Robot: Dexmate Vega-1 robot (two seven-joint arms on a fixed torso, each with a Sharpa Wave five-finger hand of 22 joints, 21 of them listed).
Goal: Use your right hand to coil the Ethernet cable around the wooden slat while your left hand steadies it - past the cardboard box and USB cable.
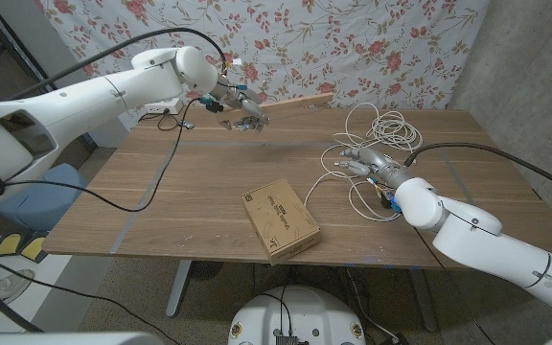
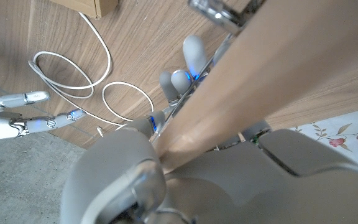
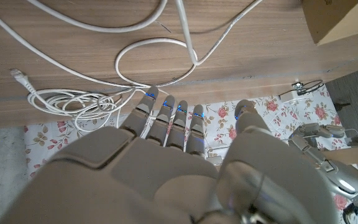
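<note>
While held off the brown wooden table [image 1: 161, 206] at the far edge, long pale wooden slat [image 1: 300, 101] gripped at one end by left hand [image 1: 241, 103], lying roughly level. Right hand [image 1: 364, 161] empty, fingers extended and apart, held above loose white Ethernet cable [image 1: 383, 126] coiled near the table's right side. Flat brown cardboard box [image 1: 279, 219] near front edge, well apart from slat.

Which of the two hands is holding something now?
The left hand: it grips the wooden slat above the table's far side. The right hand holds nothing; it is beside the white cables.
</note>
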